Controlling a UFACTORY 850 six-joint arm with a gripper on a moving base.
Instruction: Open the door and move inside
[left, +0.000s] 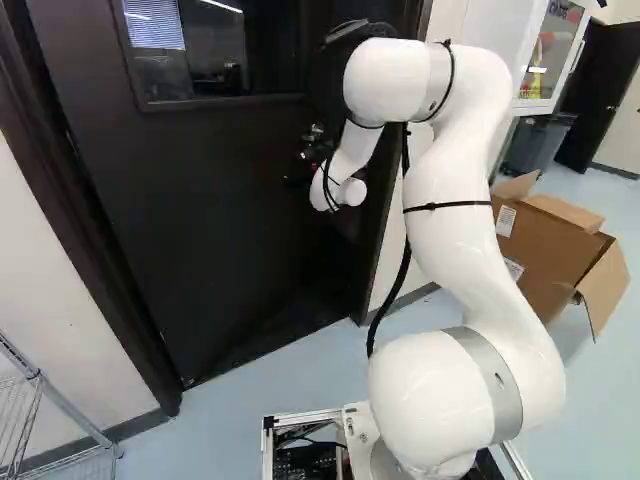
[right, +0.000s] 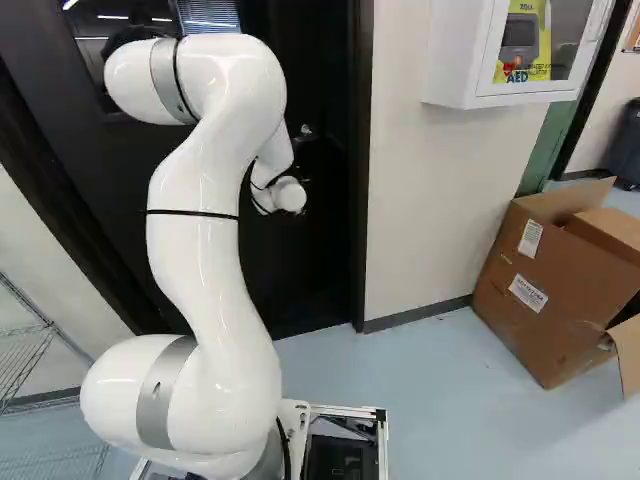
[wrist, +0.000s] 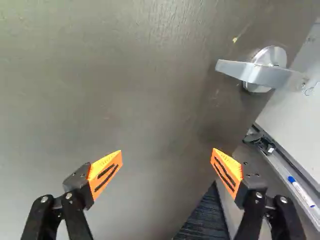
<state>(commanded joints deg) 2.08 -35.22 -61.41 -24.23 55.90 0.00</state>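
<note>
Black, or nearly so, the door (left: 230, 210) stood ahead of the base inside its dark frame (left: 75, 210), a window (left: 250, 60) in its upper part; the white arm (left: 450, 210) reached toward it, with the gripper (left: 300, 168) close to the door's face. Seen from the wrist, the gripper (wrist: 166, 155) had its two orange-padded fingers spread wide, nothing pinched between them; the metal lever handle (wrist: 252, 72) sat on its round plate near the door's edge, ahead of the fingers and off to one side, apart from both. Beyond that edge showed a white board (wrist: 295, 125), with a blue-capped marker (wrist: 301, 191) on its ledge (wrist: 280, 170); a white wall cabinet (right: 460, 60) and an open cardboard box (right: 555, 290) stood at the right of the right base view; a wire rack (left: 75, 408) stood at the left of the left one.
</note>
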